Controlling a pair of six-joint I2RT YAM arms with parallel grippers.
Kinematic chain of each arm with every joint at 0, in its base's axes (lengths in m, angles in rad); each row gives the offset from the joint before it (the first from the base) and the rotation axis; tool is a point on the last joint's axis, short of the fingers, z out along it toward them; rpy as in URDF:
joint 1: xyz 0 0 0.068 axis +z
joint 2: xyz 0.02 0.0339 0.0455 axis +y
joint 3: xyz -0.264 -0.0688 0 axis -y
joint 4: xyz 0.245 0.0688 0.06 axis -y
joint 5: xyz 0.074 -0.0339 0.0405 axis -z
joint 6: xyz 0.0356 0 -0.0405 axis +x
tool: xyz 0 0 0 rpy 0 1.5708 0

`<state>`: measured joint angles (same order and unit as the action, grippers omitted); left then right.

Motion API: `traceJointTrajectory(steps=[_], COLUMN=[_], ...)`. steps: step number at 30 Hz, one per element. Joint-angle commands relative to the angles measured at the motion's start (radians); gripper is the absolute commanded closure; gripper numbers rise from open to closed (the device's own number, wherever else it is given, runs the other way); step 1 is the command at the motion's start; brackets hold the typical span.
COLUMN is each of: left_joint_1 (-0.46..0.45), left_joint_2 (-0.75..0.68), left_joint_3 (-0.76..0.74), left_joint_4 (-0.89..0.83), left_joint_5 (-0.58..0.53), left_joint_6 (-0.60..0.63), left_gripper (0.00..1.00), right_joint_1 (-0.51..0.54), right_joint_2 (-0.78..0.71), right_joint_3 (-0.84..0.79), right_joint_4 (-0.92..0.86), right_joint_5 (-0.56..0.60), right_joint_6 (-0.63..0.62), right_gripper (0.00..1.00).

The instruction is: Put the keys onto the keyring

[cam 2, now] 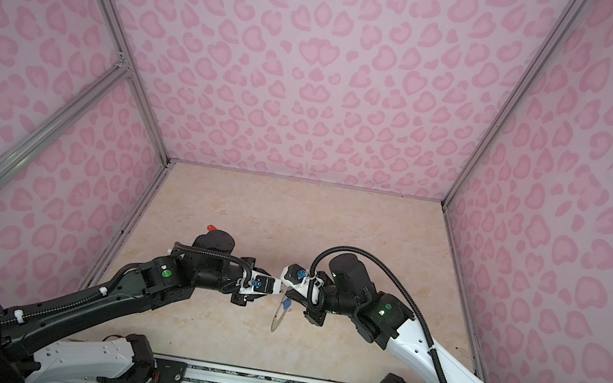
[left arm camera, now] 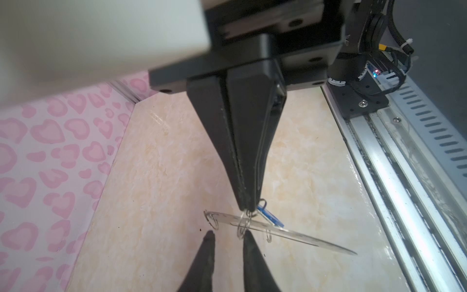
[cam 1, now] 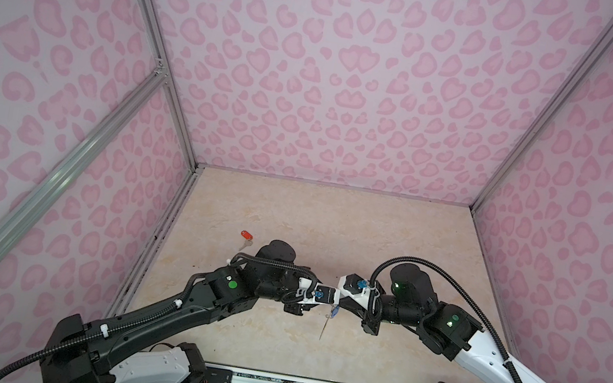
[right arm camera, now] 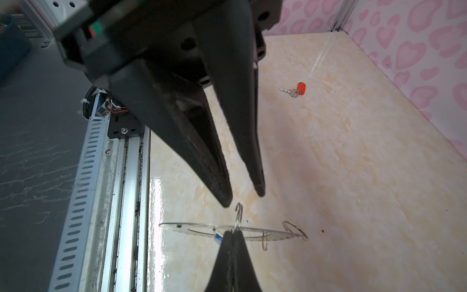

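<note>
- Right gripper (left arm camera: 249, 208) has its jaws pressed together on the rim of the keyring (left arm camera: 290, 235). It holds the flat disc up off the table (cam 1: 373, 233), mid-table and nearer the near edge than the far wall.
- Left gripper (right arm camera: 243, 196) faces it tip to tip, jaws a narrow gap apart with nothing between them. An upright wire loop (right arm camera: 238, 215) on the disc sits just beyond its fingertips.
- Blue-tagged key (left arm camera: 270, 218) is tucked against the disc, right beside the right gripper's tips. Whether it is threaded on a loop, I cannot tell.
- Red-tagged key (right arm camera: 297, 89) lies flat on the table, far and left, well apart from the action.
- First risk: that is a thin pinch on a rim, so a push from the left gripper could swivel the disc or knock it loose.
- Second risk: the loop is fine wire, and jaws closing slightly off line would likely skid past it or bend it aside.
- Third risk: the two grippers' tips are close together, with little margin before finger bumps finger.
- Room to move: there is open table far and right. The front rail (left arm camera: 379, 151) bounds the near edge.
- The red-tagged key lies over towards the pink wall (right arm camera: 417, 50) on the left — reaching it from that side looks tighter.
</note>
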<state>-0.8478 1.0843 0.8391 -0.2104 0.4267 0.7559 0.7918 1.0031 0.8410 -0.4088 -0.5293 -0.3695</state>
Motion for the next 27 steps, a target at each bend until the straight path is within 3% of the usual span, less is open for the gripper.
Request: traceJointTrajectory(steps=[1,7,12,27], left_joint_1=[0.001,-0.003,-0.056,-0.080], left_joint_2=[-0.028,-0.054,-0.036,-0.006], left_joint_3=[-0.024,-0.040,-0.035,-0.023], left_joint_4=[0.052,0.072,0.068,0.069], left_joint_5=[-0.010,-0.049,-0.156,-0.164], left_joint_6=[0.021,0.048,0.116,0.138], left_gripper=[0.76,0.74,0.75,0.81], right_joint_1=[-0.016,-0.026,-0.029,-0.030], right_joint_2=[-0.007,0.001,0.009,0.030], right_joint_3=[-0.015,-0.008,0.005,0.021], right_joint_4=[0.039,0.016,0.001,-0.016], right_joint_5=[-0.041,-0.059,-0.075,-0.089], right_joint_6=[0.013,0.007,0.011,0.006], right_gripper=[1.00,1.00,1.00,1.00])
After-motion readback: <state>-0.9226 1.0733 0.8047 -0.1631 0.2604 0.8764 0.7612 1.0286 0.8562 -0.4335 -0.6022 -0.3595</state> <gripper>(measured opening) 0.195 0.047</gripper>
